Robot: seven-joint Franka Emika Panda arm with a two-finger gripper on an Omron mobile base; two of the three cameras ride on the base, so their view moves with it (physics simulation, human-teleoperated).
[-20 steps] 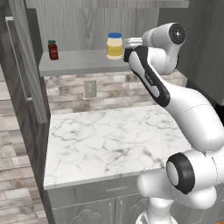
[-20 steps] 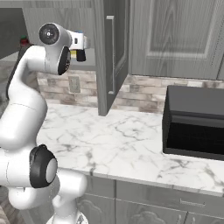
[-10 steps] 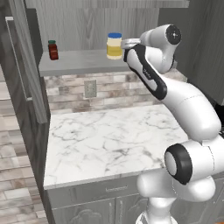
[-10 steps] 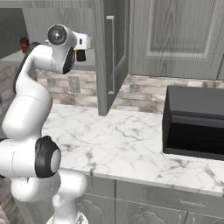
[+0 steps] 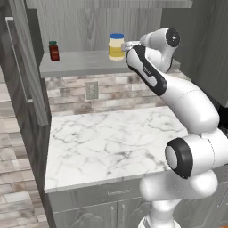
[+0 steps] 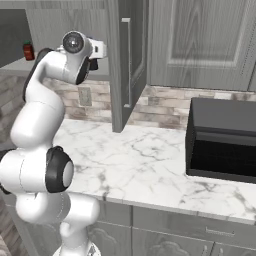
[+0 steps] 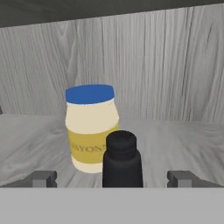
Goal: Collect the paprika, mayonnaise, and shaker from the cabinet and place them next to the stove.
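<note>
Hand view looks straight into the grey wood-grain wall cabinet [image 7: 175, 70], and the small all-black shaker with a rounded top [image 7: 122, 159] stands on the grey shelf directly between the two dark fingertips [image 7: 43, 178] of the gripper [image 7: 112, 179], whose jaws are spread wide with clear space on both sides of the shaker, touching nothing. Just behind the shaker and slightly to its left in this view sits the stout pale-yellow mayonnaise jar with a blue lid [image 7: 91, 127], partly overlapped by the shaker's cap. From the left base view, the mayonnaise [image 5: 116, 46] stands on the shelf with the white arm reaching up beside it, while the small dark-red paprika jar with a dark cap [image 5: 54, 50] stands well apart from the mayonnaise, toward the far left end of that same shelf. Below the shelf lies the white marble counter [image 5: 111, 142]. From the right base view, the cabinet's tall panelled door [image 6: 127, 60] hangs open to the right of the arm's hand, and a black box-shaped appliance [image 6: 222, 137] sits on the counter farther right.
</note>
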